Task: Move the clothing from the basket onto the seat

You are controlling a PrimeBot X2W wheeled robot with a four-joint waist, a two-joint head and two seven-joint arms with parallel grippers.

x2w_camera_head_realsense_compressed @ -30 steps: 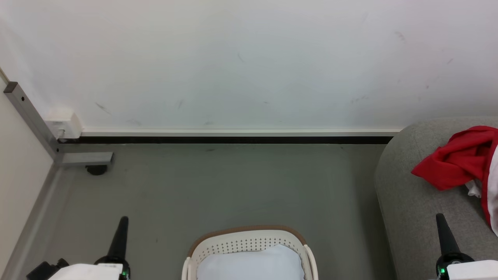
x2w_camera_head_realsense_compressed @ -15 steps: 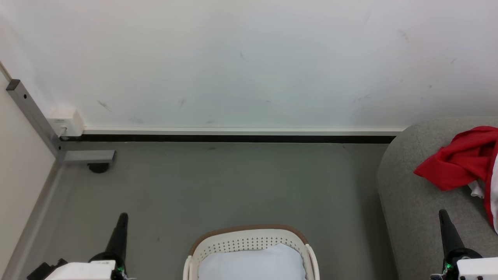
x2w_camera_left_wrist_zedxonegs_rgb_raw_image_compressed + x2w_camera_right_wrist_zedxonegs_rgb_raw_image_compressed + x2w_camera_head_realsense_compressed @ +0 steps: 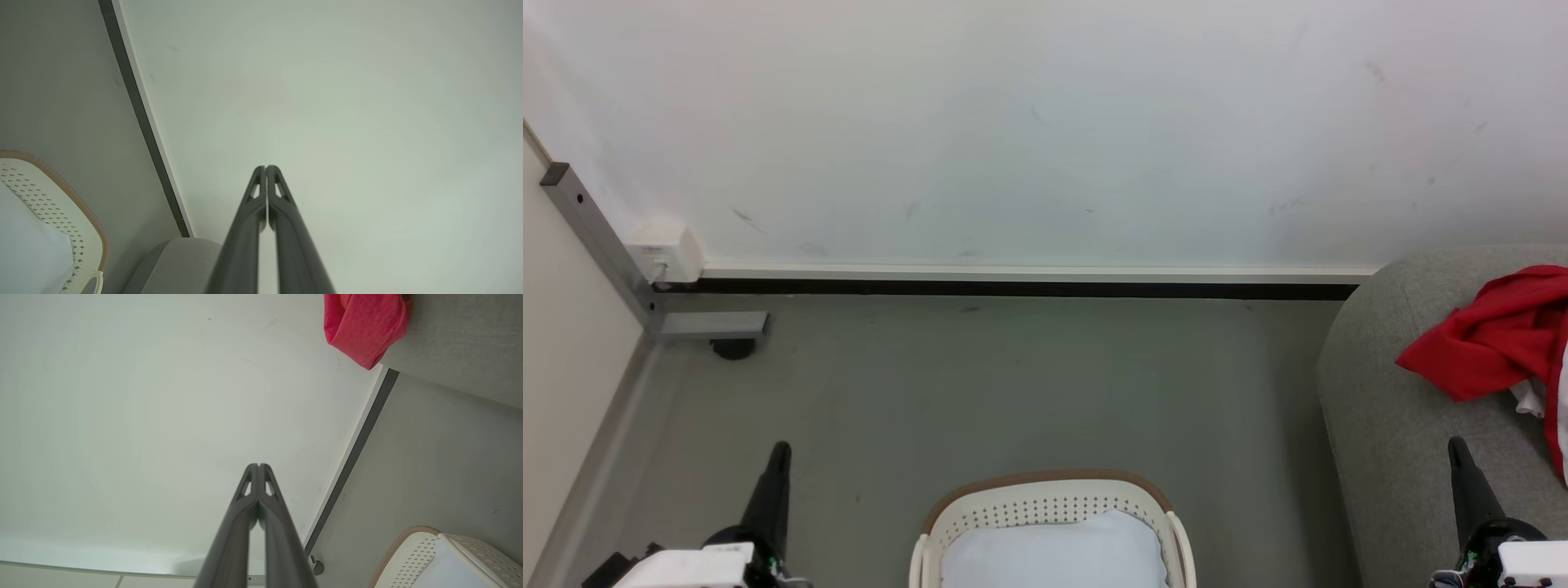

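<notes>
Left tool (image 3: 781,447) and right tool (image 3: 1456,443) stand at the lower corners of the head view, fingers pointing up, each pair pressed together with nothing between them. Over the last second the whole head picture has slid a little to the right, wall (image 3: 1045,122) marks and skirting (image 3: 1013,287) included, so the camera has turned rather than the things. The tools have barely shifted in the frame and have stayed shut. The clothing (image 3: 1486,343) lies in a crumpled red heap on the seat (image 3: 1388,425) at the right edge, as it did a second ago. The basket (image 3: 1045,476) sits on the floor (image 3: 1013,384) between the two tools, and the part of it in view holds a pale pad (image 3: 1054,547) with no red fabric. On that showing the transfer looks done or nearly so, though the near end of the basket is cut off.

From the left wrist, the left tool (image 3: 266,167) has its two long fingers closed tip to tip, aimed at the bare wall, well apart from the basket (image 3: 61,192) off to one side.

From the right wrist, the right tool (image 3: 258,465) is likewise closed and empty, pointing at the wall. The clothing (image 3: 359,326) lies on the seat (image 3: 457,343), well clear of the fingers. The basket (image 3: 408,533) and its pad (image 3: 449,571) show in the lower corner.

Both arms look parked, held low and level, away from any garment.
</notes>
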